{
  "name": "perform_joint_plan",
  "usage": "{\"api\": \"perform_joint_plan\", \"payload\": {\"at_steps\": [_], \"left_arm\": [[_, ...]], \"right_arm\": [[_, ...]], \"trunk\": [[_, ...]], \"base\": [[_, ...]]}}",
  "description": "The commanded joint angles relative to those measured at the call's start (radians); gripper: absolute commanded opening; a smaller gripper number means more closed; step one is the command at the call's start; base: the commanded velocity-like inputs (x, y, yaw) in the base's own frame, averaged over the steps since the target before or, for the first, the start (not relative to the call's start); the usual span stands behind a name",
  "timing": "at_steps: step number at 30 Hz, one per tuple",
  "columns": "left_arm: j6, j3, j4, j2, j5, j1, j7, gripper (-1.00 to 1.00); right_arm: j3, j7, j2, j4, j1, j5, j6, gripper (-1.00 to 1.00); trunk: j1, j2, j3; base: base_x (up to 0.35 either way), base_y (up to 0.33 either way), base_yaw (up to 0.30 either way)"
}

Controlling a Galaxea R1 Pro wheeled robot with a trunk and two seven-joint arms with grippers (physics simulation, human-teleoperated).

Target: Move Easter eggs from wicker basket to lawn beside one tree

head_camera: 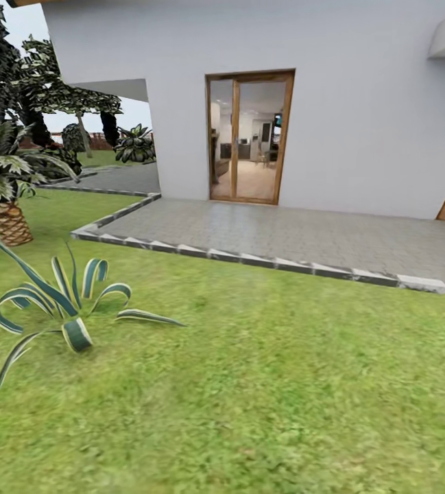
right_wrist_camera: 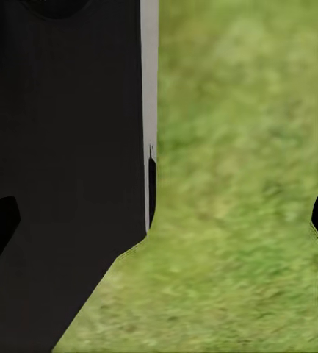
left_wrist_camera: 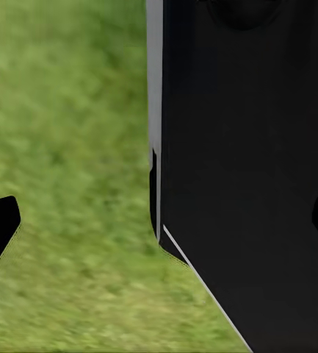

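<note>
Green ground: the lawn [head_camera: 263, 384] spreads wide and mottled across the near part of the head view.
Patio: grey paving [head_camera: 284, 237] with a pale stone edge lies beyond the grass, against the white house [head_camera: 359, 103].
Door: a wood-framed glass door [head_camera: 248, 137] stands in the house wall, with a room visible inside.
Plants: a striped spiky plant [head_camera: 71, 309] grows on the grass at the left; a short palm [head_camera: 6, 185] stands behind it.
Left gripper [left_wrist_camera: 159, 220]: fingertips wide apart, nothing between them, hanging over grass beside a black body panel [left_wrist_camera: 247, 176].
Right gripper [right_wrist_camera: 159, 220]: likewise spread and empty, over grass.
</note>
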Motion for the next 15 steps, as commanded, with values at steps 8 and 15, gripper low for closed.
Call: {"api": "perform_joint_plan", "payload": {"at_steps": [8,15], "left_arm": [[0.001,0.001,-0.002,0.000,-0.001,0.001,-0.001,1.00],[0.002,0.000,-0.003,0.000,0.000,0.001,0.000,1.00]], "right_arm": [[0.002,-0.002,-0.006,0.002,-0.001,0.000,0.001,1.00],[0.002,-0.003,-0.006,0.001,-0.001,0.000,0.002,1.00]], "trunk": [[0.001,0.000,-0.001],[0.001,0.000,-0.001]], "base": [[0.333,0.000,0.000],[0.333,0.000,0.000]]}}
